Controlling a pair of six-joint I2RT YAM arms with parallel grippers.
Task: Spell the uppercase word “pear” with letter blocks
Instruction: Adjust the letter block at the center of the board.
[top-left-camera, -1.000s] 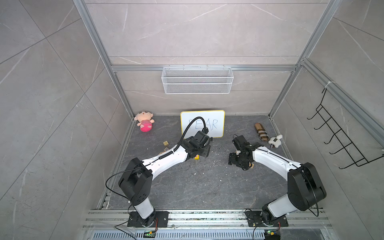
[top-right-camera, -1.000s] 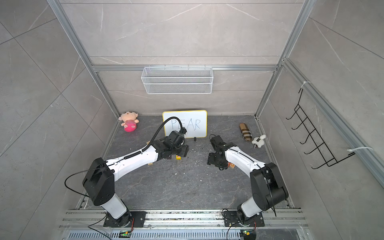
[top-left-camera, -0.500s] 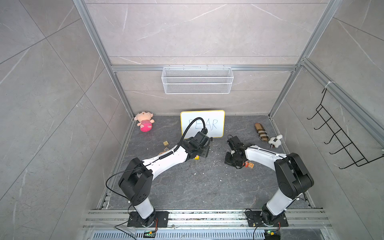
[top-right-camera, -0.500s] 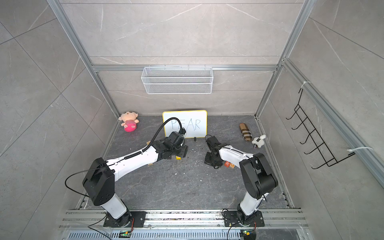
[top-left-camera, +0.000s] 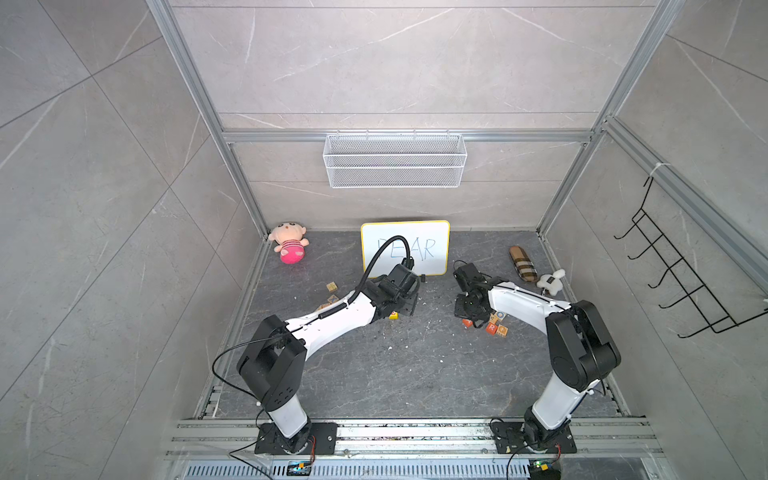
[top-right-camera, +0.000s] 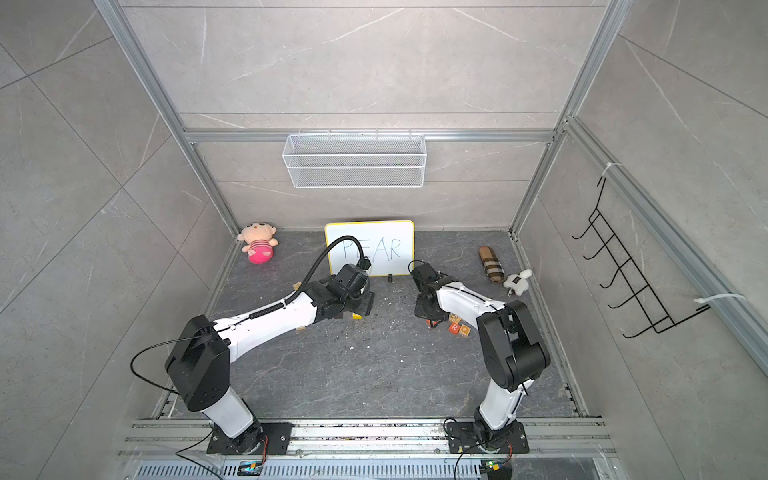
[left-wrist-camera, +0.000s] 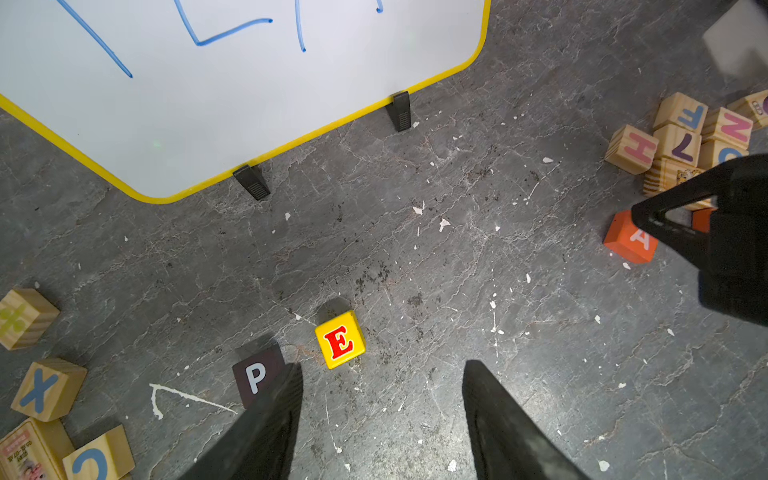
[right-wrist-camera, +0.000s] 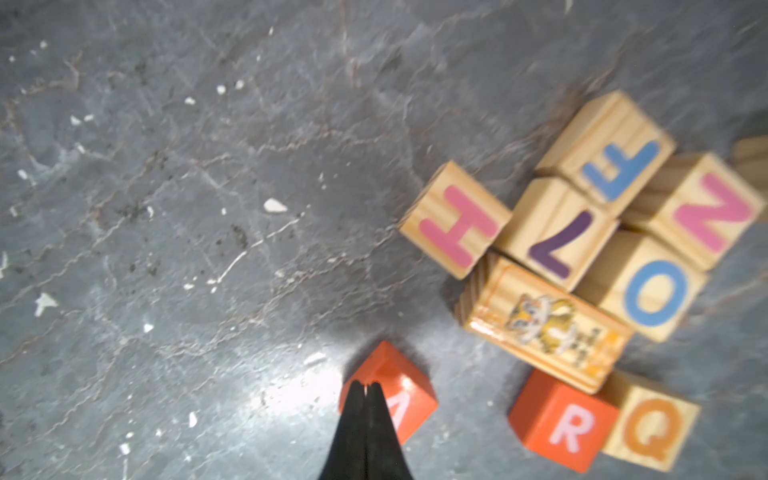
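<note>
The right gripper (right-wrist-camera: 365, 385) is pressed together, tips at the edge of the A block (right-wrist-camera: 409, 405). That cube sits letter up, at nine o'clock of the R block (top-left-camera: 491, 328) in a top view. The left gripper (left-wrist-camera: 381, 365) is spread and holds nothing.

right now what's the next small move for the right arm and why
Probably open the right gripper and lower it around the orange A block: its tips are shut together over that block, gripping nothing, and A sits apart from the yellow E block.

Both top views look steeply down from high, facing the whiteboard (top-left-camera: 419, 232) across the whole floor. The left wrist camera sits low before the whiteboard's foot; the right wrist camera, closer still, shares the orange A block (left-wrist-camera: 625, 243) with it.
</note>
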